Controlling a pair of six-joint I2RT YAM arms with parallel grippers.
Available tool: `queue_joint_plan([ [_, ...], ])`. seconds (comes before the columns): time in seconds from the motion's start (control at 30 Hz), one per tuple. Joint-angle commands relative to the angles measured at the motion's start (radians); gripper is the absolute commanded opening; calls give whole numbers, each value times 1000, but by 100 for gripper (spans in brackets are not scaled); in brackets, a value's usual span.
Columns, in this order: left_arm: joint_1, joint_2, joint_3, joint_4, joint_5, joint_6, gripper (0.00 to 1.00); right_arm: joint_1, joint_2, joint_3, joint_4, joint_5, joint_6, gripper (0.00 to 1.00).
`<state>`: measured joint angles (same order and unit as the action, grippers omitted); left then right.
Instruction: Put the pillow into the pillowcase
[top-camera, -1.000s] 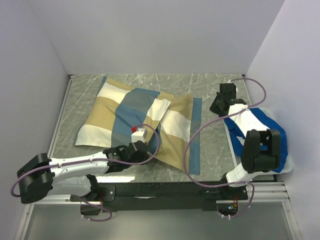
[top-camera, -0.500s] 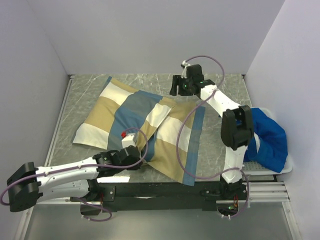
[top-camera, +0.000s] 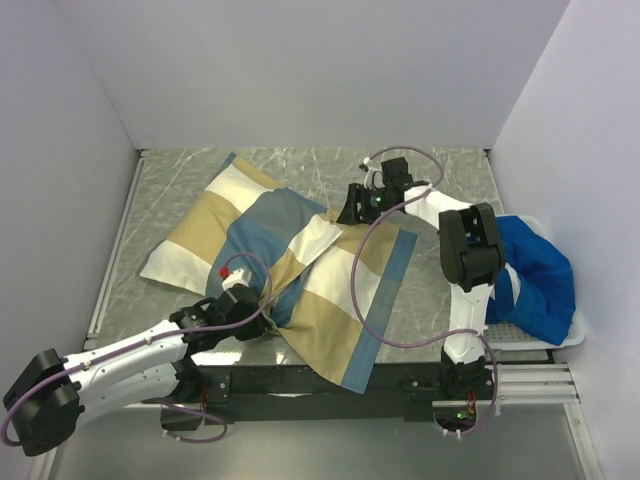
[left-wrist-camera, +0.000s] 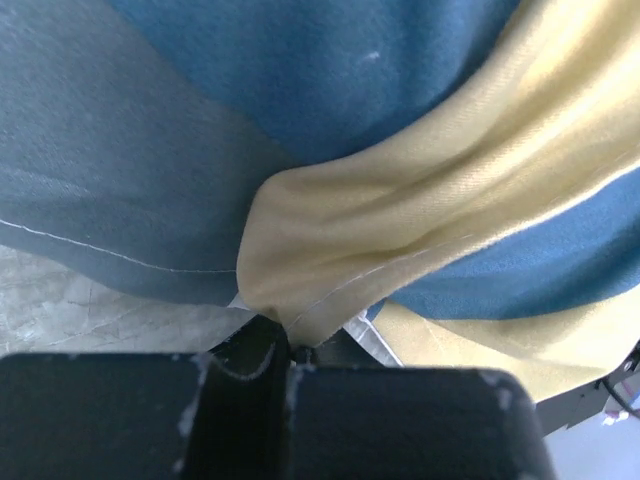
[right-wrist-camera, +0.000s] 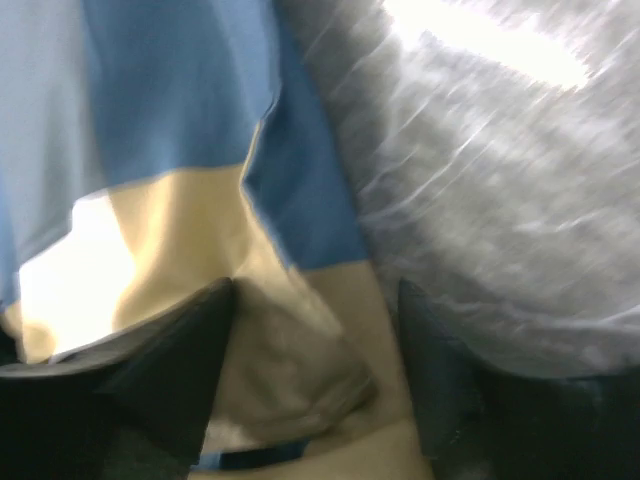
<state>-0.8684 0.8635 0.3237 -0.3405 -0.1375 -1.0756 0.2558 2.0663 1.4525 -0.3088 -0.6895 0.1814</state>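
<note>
The pillowcase (top-camera: 300, 260), in tan, slate-blue and white blocks, lies across the table, flat at its far left and limp at its near right. The cream pillow is not in view. My left gripper (top-camera: 262, 318) is shut on a bunched tan fold of the pillowcase edge, seen close in the left wrist view (left-wrist-camera: 290, 345) with the cloth (left-wrist-camera: 400, 230) fanning out from the jaws. My right gripper (top-camera: 352, 212) hovers at the middle of the pillowcase's far edge. In the right wrist view it is open (right-wrist-camera: 315, 375), straddling a fold of tan cloth (right-wrist-camera: 290, 370).
A royal-blue cloth (top-camera: 540, 275) is heaped in a white tray (top-camera: 530, 338) at the right edge. Purple cables loop over the pillowcase. Walls close the table at the left, back and right. The marbled table (top-camera: 440, 290) shows right of the case.
My left gripper has pulled back toward the near left, dragging the pillowcase edge with it. My right arm has swung from the blue cloth side over to the middle of the pillowcase's far edge.
</note>
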Motion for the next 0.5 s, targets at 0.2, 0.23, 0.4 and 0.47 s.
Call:
queue_joint_plan([
  [0.2, 17, -7, 104, -63, 39, 94, 1, -81, -140, 17, 40, 0, 178, 0],
  [0.23, 19, -24, 113, -78, 33, 104, 1, -87, -132, 85, 5, 78, 175, 0],
  [0.4, 17, -76, 169, -132, 44, 98, 1, -93, -52, 337, -197, 425, 153, 0],
  [0.47, 16, -89, 201, -163, 23, 105, 1, -92, 9, 445, -231, 442, 145, 0],
])
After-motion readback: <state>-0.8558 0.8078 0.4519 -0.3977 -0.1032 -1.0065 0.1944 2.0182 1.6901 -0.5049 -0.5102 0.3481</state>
